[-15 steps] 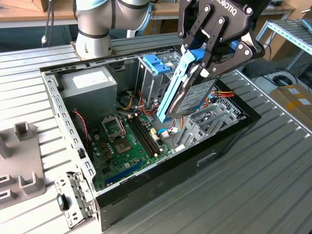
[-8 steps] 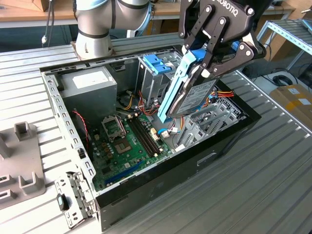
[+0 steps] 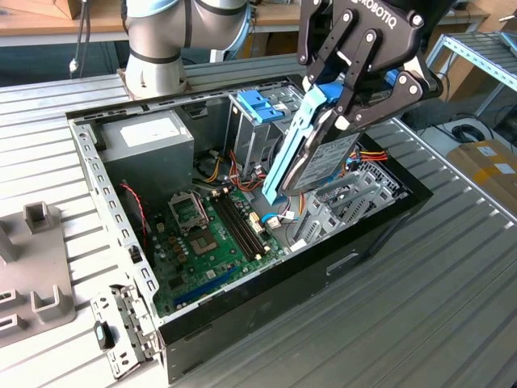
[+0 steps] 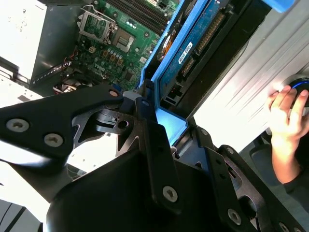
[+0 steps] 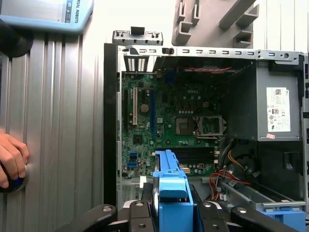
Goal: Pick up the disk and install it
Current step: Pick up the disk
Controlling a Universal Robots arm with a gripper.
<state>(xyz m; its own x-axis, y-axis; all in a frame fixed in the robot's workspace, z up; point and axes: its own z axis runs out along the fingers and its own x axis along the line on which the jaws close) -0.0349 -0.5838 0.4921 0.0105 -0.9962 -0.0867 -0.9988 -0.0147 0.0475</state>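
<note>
Exterior view: 1 black 2-fingered gripper (image 3: pixel 335 109) holds 1 rectangular silver-grey metal disk with a white label and blue plastic carrier frame (image 3: pixel 321 162). The 2 fingers (image 3: pixel 380 101) pinch the disk across its frame, 1 on each side. The disk stands on edge, steeply tilted. It hangs above the open interior of 1 black metal computer case (image 3: pixel 323 267), near the case's end at the exterior view's right. Its lower end is clear of 1 metal drive cage with a blue plastic handle (image 3: pixel 262 105).

The case lies on its side, open face up, near the middle of 1 ribbed grey metal table (image 3: pixel 436 323). Inside it are 1 green motherboard (image 3: pixel 210 238) and 1 grey power-supply box with a white label (image 3: pixel 145 137). 1 grey block fixture (image 3: pixel 32 267) sits at the table's edge on the exterior view's left.

In both wrist views, 1 hand of a person (image 5: pixel 12 157) rests at the table, well apart from the case.
</note>
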